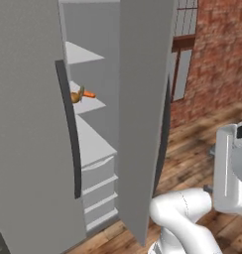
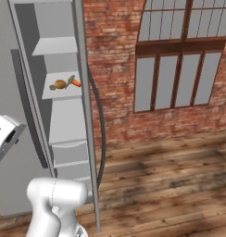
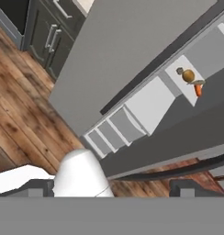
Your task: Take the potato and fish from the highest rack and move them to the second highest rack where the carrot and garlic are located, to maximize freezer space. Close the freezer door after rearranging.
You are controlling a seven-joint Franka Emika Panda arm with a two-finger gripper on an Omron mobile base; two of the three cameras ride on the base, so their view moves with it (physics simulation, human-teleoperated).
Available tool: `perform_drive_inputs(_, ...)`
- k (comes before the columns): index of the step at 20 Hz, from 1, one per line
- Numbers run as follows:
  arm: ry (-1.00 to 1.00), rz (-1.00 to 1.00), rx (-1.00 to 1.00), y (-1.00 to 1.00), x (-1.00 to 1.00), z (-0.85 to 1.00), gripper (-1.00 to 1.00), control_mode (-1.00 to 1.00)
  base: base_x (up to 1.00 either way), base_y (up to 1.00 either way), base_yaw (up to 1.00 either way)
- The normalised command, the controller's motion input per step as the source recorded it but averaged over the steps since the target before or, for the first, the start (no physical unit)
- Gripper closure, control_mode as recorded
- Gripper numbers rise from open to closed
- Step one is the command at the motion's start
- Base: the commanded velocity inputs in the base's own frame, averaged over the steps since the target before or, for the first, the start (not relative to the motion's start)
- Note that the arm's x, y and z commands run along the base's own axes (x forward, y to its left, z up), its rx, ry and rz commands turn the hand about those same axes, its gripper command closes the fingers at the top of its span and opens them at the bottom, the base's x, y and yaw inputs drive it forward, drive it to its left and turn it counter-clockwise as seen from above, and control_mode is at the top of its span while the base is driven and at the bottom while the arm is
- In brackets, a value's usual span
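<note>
Currently, taking the freezer door (image 1: 143,114) as landmark and reading left to right:

- Adjoining grey door (image 1: 29,124): left of the compartment, dark curved handle along its inner edge.
- Highest rack (image 1: 81,53): inside the compartment, left of the freezer door; nothing visible on its exposed part.
- Second highest rack (image 1: 90,104): one board below. It carries the potato (image 1: 75,97) with the carrot (image 1: 88,94) just beside it, the carrot's long axis running roughly along the shelf front, tip toward the freezer door. A small dark item beside the potato is too small to name.
- Freezer door: swung open, edge-on, standing between shelves and arm.
- Gripper (image 3: 109,195): low, well apart from the racks; finger spread cannot be told.

Judgement: the door lies nearer than the shelves.
</note>
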Motion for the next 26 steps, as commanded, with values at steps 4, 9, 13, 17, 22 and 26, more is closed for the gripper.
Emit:
perform_drive_inputs(4, 0.00, 0.00, 0.00, 0.00, 0.00, 0.00, -1.00, 1.00, 0.18, -0.99, 0.19)
perform_drive_inputs(9, 0.00, 0.00, 0.00, 0.00, 0.00, 0.00, -1.00, 1.00, -0.05, -0.80, -0.20)
perform_drive_inputs(13, 0.00, 0.00, 0.00, 0.00, 0.00, 0.00, -1.00, 1.00, 0.00, -0.81, -0.72)
perform_drive_inputs(17, 0.00, 0.00, 0.00, 0.00, 0.00, 0.00, -1.00, 1.00, 0.05, -0.74, -0.79)
perform_drive_inputs(22, 0.00, 0.00, 0.00, 0.00, 0.00, 0.00, -1.00, 1.00, 0.36, -0.51, -0.54)
perform_drive_inputs(26, 0.00, 0.00, 0.00, 0.00, 0.00, 0.00, -1.00, 1.00, 0.74, -0.28, -0.01)
